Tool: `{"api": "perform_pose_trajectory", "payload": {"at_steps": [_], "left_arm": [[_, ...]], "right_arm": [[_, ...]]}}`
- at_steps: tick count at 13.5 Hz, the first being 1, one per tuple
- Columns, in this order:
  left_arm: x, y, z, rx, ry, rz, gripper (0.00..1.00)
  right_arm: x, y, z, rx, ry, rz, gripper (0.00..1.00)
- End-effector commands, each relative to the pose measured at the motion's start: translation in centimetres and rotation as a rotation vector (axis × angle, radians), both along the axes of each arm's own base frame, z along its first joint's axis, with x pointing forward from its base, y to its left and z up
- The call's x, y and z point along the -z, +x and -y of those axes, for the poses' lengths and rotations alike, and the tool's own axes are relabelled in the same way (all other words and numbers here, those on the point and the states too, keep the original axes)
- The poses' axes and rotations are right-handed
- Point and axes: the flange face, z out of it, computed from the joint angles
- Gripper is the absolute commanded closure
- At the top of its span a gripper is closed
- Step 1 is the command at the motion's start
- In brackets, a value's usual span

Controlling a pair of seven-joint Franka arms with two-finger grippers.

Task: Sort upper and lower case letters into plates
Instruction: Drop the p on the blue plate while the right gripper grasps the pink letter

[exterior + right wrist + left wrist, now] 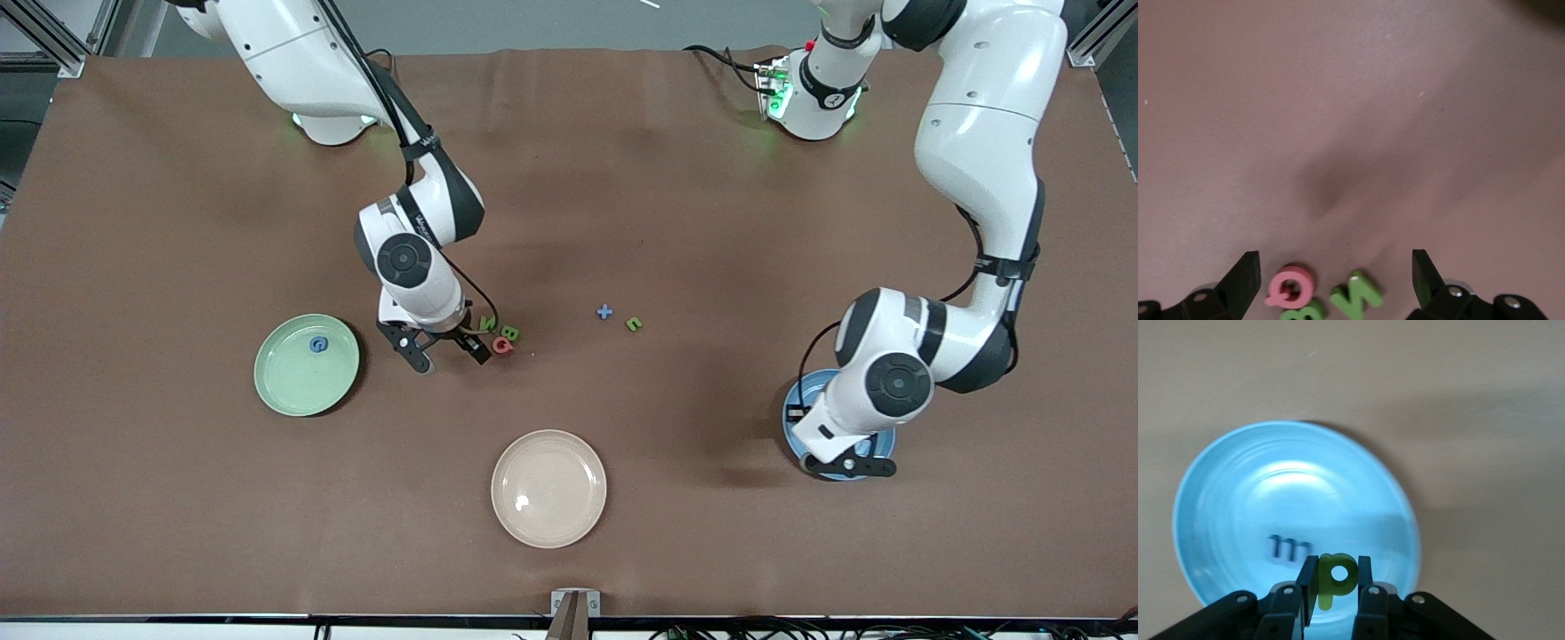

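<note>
Lying nearest the front camera on the brown surface (178, 498) is the cream plate (548, 488), bare inside; every other place here is given from it.

Toward the left arm's end from the cream plate, and a little farther from the camera, sits the blue plate (794, 411), mostly covered by the left arm. The left pincer (1335, 581) hangs over that plate, clenched on a small green letter p (1335, 577). The letter is pinched by its side edges, its stem pointing back between the fingers (1307, 583) and its round bowl toward the plate. A dark blue letter m (1286, 549) lies flat in the blue plate, close to the held letter.

Toward the right arm's end from the cream plate, farther from the camera, is the mint green plate (277, 389), with a blue letter G (318, 344) lying in it a little off its middle.

Farther from the camera than the cream plate, the right pincer (449, 354) is low over the surface, spread wide and holding nothing. Between its fingers (1245, 280) the wrist view shows a red letter Q (1291, 287), a green letter N (1357, 293) and a green letter B (1303, 312), clustered together, all flat.

Farther again and toward the left arm's end lie a blue plus sign (605, 312) and a small green letter n (633, 324), just beside each other.
</note>
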Motion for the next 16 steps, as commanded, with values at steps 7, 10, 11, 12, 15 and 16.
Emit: {"api": "perform_pose_trajectory", "payload": {"at_steps": [7,10,11,12,15,16], "left_arm": [[-1.5,-1.4,2.3,0.053,-0.036,0.051,0.00],[-3.4,-3.1,6.5,-0.014,-0.052,0.012,0.00],[-4.8,-3.8,8.5,-0.059,-0.064,0.018,0.00],[-5.6,-4.6,10.0,-0.103,-0.072,0.023,0.00],[-5.3,-7.9,14.5,-0.179,-0.088,0.003,0.00],[-5.1,-9.0,16.1,-0.218,-0.095,-0.007,0.00]], "right_arm": [[2.3,1.3,-3.8,0.134,-0.002,0.011,0.28],[2.4,1.4,-3.8,0.146,-0.001,0.013,0.41],[2.6,1.3,-3.9,0.147,-0.003,0.010,0.41],[2.5,1.2,-4.2,0.150,-0.002,0.011,0.41],[2.8,0.5,-4.8,0.146,-0.008,0.004,0.41],[2.9,0.3,-4.9,0.144,-0.010,0.001,0.41]]}}
